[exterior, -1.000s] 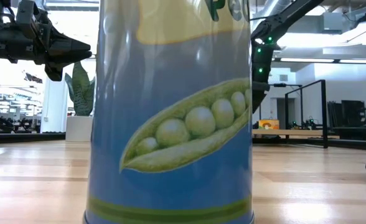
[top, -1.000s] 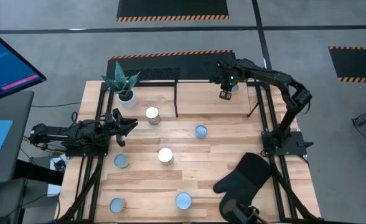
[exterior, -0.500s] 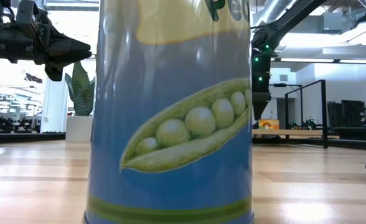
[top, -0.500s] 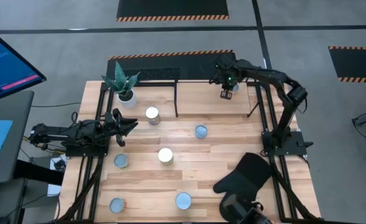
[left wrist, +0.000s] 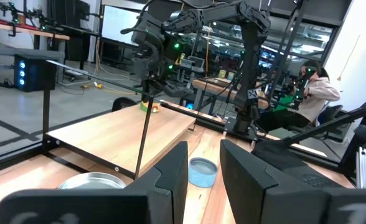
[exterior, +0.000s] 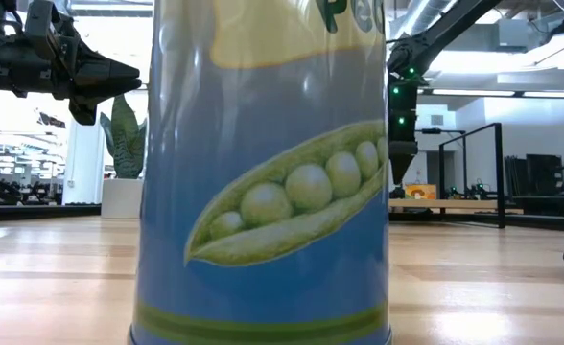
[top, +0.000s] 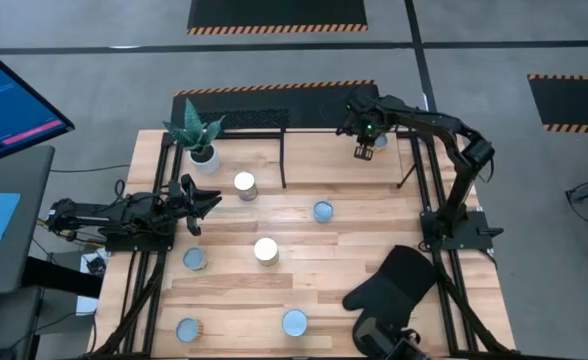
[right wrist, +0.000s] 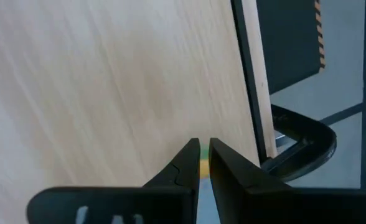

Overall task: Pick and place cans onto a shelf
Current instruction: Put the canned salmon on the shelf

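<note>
Reading the table from above as a clock face, the plant pot [top: 203,153] sits at 11 o'clock, just off the shelf's left end. The black oven mitt [top: 398,280] lies at 4 o'clock. In my low view a pea can [exterior: 263,172] stands right against the lens and blocks the middle of the table, so I only see past its edges. A person [left wrist: 317,87] sits in the room well beyond the table.

The right gripper [top: 362,152] hangs over the shelf [top: 284,150] at about 1 o'clock, pointing down. Its fingers [right wrist: 229,168] stand only a thin slit apart. A sliver of yellow shows through that slit, but I see nothing clamped. The left gripper [top: 196,205] waits at 9 o'clock above the table edge, its fingers [left wrist: 173,171] parted with nothing between them.

The shelf runs along the far edge from 12 to 1 o'clock. One can [top: 376,141] stands on its wood base, just beside the right gripper's tip.

The other six cans are out on the open table:
- a silver-topped can [top: 245,183] at 10 o'clock
- a white-topped can [top: 266,250] near the centre
- a pale blue can [top: 322,211] just right of centre
- a blue can [top: 194,259] at 8 o'clock
- a corner can [top: 187,329] at 7 o'clock
- a front can [top: 294,322] at 6 o'clock
</note>
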Action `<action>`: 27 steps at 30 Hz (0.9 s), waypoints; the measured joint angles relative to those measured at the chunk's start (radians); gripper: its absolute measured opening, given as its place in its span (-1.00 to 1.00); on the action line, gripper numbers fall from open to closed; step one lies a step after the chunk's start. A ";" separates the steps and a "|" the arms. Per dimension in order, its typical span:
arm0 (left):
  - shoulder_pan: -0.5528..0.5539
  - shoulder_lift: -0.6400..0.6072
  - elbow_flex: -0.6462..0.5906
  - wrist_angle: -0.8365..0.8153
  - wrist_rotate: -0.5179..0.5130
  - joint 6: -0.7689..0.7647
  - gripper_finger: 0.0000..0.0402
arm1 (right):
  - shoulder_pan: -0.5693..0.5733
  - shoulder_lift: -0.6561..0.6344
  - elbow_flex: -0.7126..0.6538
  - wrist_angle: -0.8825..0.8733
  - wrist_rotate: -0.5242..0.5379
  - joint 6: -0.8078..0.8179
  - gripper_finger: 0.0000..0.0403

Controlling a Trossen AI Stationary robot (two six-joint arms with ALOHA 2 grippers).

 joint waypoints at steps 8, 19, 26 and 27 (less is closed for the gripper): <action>0.000 0.000 0.000 0.000 0.000 0.000 -0.59 | 0.147 -0.059 0.000 -0.148 -0.376 0.109 -0.71; 0.000 0.000 0.000 0.000 0.003 0.001 -0.59 | 0.489 -0.055 0.000 -0.093 -0.426 0.281 -0.71; 0.000 0.000 0.000 0.000 0.003 0.001 -0.59 | 0.648 -0.055 0.000 -0.014 -0.328 0.280 -0.71; 0.000 0.000 0.000 0.000 0.003 0.001 -0.59 | 0.662 -0.055 0.000 0.002 -0.328 0.274 -0.71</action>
